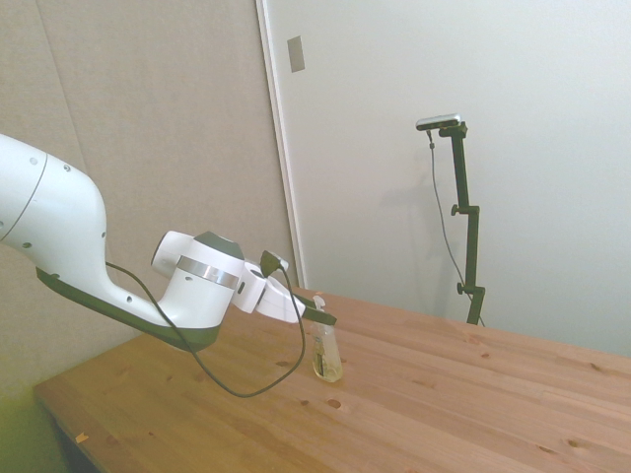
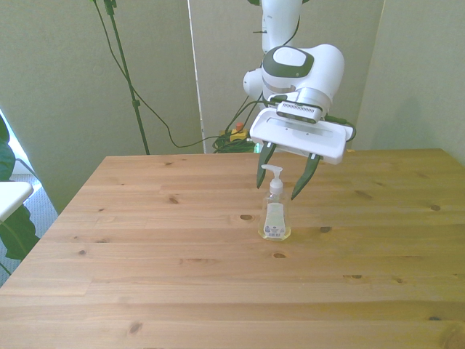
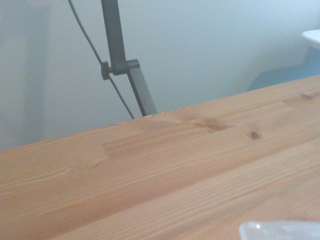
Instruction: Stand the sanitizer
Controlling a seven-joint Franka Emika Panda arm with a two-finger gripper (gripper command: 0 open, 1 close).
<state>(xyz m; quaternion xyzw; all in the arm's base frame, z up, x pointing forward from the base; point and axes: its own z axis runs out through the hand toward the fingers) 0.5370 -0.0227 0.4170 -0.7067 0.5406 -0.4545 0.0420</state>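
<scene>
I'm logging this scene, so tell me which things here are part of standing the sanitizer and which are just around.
Part of the job: sanitizer, upright on the table; gripper, open.
Just around: plant; cables; wall plate.

The sanitizer [image 2: 275, 217] stands upright on the wooden table [image 2: 145, 276], near its middle. The gripper [image 2: 286, 177] hangs just above it with its fingers [image 2: 306, 177] spread apart on either side of the white pump top, not touching the bottle.
</scene>
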